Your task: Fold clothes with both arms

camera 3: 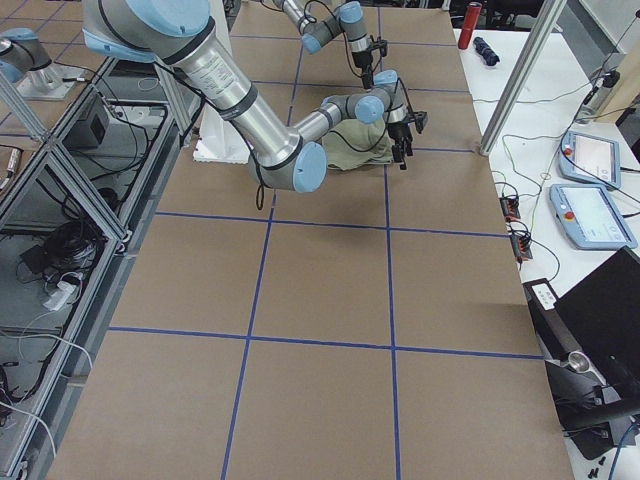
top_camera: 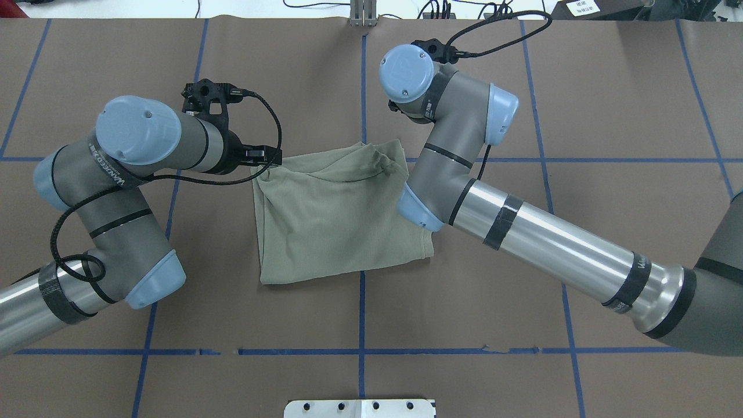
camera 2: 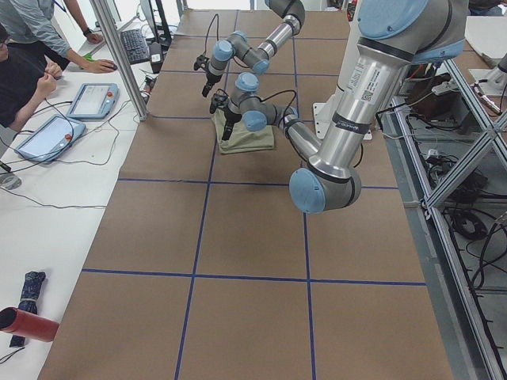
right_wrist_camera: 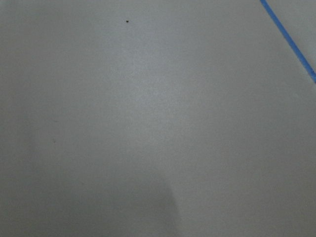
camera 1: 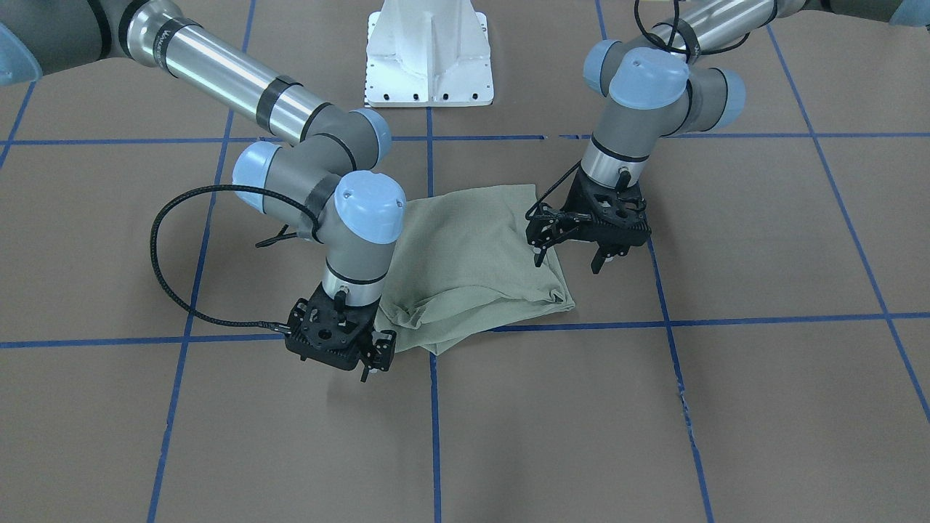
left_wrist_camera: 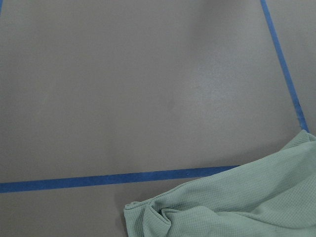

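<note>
Sage-green shirt (top_camera: 336, 215) is seen folded compact on the table (top_camera: 522, 325). Left gripper (camera 1: 567, 265) jaws are spread and empty; right gripper (camera 1: 374, 362) jaws are too. A final fold or a retreat is judged next.

Left arm (camera 1: 657, 94): grey joints, light blue caps, silver tube, thin black cable.
Right arm (camera 1: 218, 69): same colours, black tape bands; braided black cable loops at the wrist's 9 o'clock, front-facing view.

Soft matt knit shirt (top_camera: 342, 220) on smooth matt brown paper (top_camera: 464, 302)
</note>
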You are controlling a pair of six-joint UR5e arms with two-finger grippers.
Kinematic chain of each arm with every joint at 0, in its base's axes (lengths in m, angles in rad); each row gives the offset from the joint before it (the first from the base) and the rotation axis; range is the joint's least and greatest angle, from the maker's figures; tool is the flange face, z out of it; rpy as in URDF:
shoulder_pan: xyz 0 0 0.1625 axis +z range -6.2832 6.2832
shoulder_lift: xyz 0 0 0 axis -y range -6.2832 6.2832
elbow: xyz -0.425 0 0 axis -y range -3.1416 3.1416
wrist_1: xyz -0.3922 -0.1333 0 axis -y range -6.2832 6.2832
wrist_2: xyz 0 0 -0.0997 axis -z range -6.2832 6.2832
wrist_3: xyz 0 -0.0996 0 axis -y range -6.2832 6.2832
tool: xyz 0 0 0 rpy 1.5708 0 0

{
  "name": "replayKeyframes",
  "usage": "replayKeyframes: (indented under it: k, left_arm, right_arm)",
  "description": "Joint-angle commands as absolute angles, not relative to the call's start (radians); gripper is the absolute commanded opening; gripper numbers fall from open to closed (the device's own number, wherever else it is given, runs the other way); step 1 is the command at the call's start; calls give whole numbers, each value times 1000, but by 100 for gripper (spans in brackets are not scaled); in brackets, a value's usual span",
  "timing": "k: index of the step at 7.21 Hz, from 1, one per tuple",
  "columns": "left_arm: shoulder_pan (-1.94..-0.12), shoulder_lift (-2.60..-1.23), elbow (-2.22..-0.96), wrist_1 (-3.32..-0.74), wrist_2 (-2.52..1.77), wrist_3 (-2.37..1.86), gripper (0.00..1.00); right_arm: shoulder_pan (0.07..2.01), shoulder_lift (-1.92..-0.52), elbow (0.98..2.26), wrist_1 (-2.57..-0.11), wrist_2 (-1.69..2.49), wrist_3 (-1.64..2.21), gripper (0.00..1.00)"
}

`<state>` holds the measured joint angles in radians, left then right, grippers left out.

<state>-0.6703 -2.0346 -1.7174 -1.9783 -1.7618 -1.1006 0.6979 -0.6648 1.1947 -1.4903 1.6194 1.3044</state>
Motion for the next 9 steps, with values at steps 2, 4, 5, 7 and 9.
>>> replayKeyframes:
  k: [2, 4, 5, 7, 9]
  left_arm:
    - [-695, -1952, -1832, -1933, -1793, -1004, 100]
    - [-905, -1809, -1987, -1800, -1952, -646, 100]
    - [-1052, -1736, -2000, -1778, -2067, -432, 100]
    - [-1298, -1567, -1985, -1775, -2233, -307, 100]
    - [-1452, -1471, -1932, -1781, -2250, -161, 100]
  right_arm:
    - [855, -878, 1526, -1610, 1881, 957, 100]
    - [1056, -1093, 1743, -1727, 2058, 582, 100]
    - [1166, -1203, 1775, -1726, 2148, 407, 100]
    - [1314, -1406, 1781, -1717, 2215, 127, 100]
    - [1429, -1535, 1773, -1717, 2230, -40, 100]
